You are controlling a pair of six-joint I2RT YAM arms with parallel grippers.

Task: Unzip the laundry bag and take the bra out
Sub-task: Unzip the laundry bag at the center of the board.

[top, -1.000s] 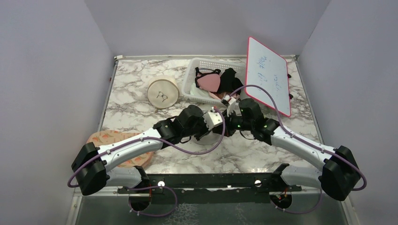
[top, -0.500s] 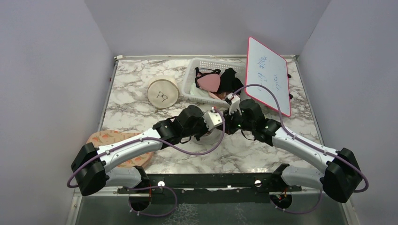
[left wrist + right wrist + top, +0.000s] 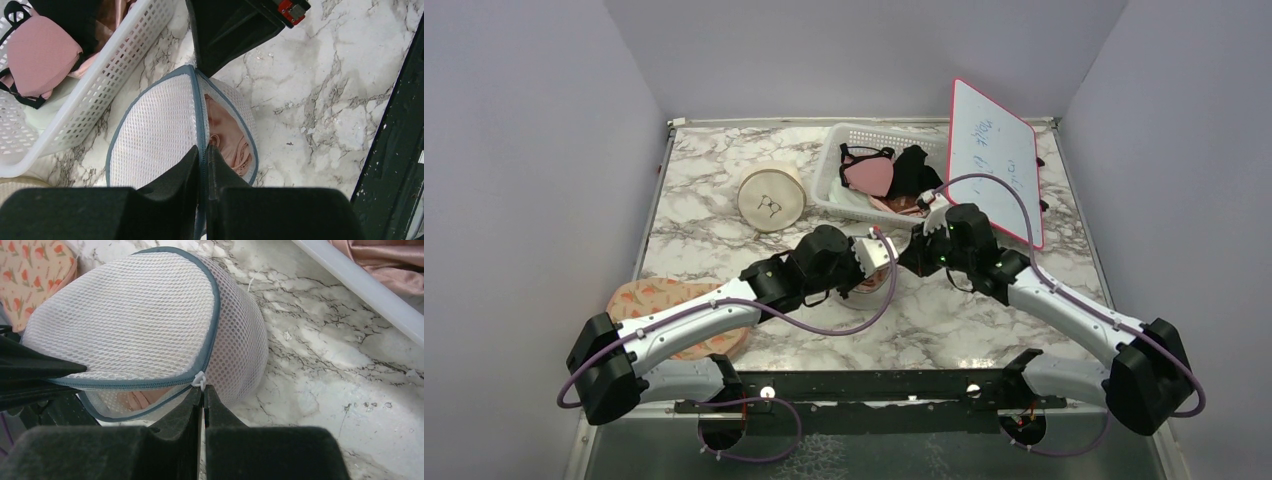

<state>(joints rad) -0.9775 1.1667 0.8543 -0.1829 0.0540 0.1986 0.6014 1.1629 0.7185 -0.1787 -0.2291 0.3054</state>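
The laundry bag point(image 3: 155, 135) is a white mesh drum with a grey-blue zip, lying on the marble table between both grippers. In the top view only a sliver of the bag point(image 3: 871, 282) shows under the arms. Its zip is partly undone, and a peach-pink bra point(image 3: 227, 137) shows through the gap. My left gripper point(image 3: 202, 150) is shut on the zip edge of the lid. My right gripper point(image 3: 202, 390) is shut on the small white zip pull point(image 3: 200, 379), at the end of the open gap where the bra point(image 3: 141, 399) shows.
A white slatted basket point(image 3: 834, 190) with pink and black garments stands just behind the bag. A cream round case point(image 3: 771, 198) sits back left, and a peach patterned pouch point(image 3: 664, 300) lies front left. A red-framed whiteboard point(image 3: 994, 170) leans at the back right.
My left gripper's jaws have closed onto the bag's zip edge. My right gripper, still shut, has shifted back and to the right, and the left gripper has risen slightly.
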